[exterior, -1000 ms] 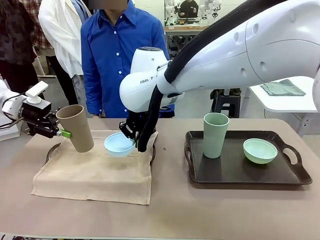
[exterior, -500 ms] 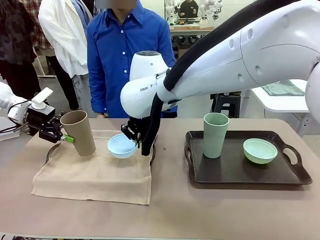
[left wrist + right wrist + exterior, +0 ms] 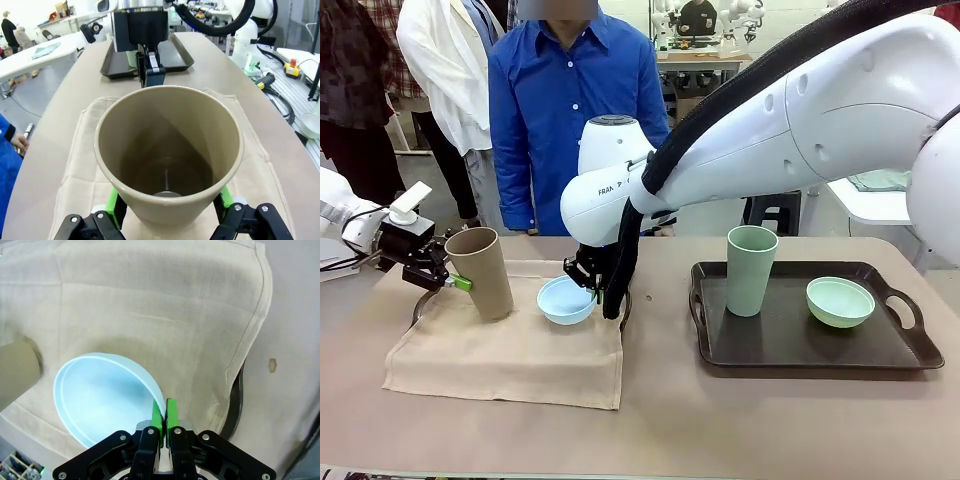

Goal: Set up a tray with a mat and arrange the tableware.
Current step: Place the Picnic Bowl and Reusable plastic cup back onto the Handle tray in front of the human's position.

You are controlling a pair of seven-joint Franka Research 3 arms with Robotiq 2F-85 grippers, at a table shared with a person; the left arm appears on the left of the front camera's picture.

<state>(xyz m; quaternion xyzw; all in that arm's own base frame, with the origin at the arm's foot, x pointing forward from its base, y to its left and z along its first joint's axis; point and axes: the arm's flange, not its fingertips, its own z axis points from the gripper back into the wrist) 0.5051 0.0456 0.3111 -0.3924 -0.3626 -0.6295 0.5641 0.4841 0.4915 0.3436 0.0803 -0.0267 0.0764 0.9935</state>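
Worktop [image 3: 720, 425]: on the mat [image 3: 500, 355], left fingers [image 3: 114, 210] clamp the tan cup [image 3: 488, 275]; beside it on the mat, right fingers [image 3: 172, 414] pinch the blue bowl [image 3: 565, 299] by its rim.

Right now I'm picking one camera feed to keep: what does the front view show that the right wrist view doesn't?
Front view: the left gripper clamping the tan cup, the dark tray holding a pale green cup and pale green bowl, and a person at the far side. Right wrist view: the right gripper pinching the rim of the light blue bowl, seen close. Shared: that bowl, the mat and the tan cup.
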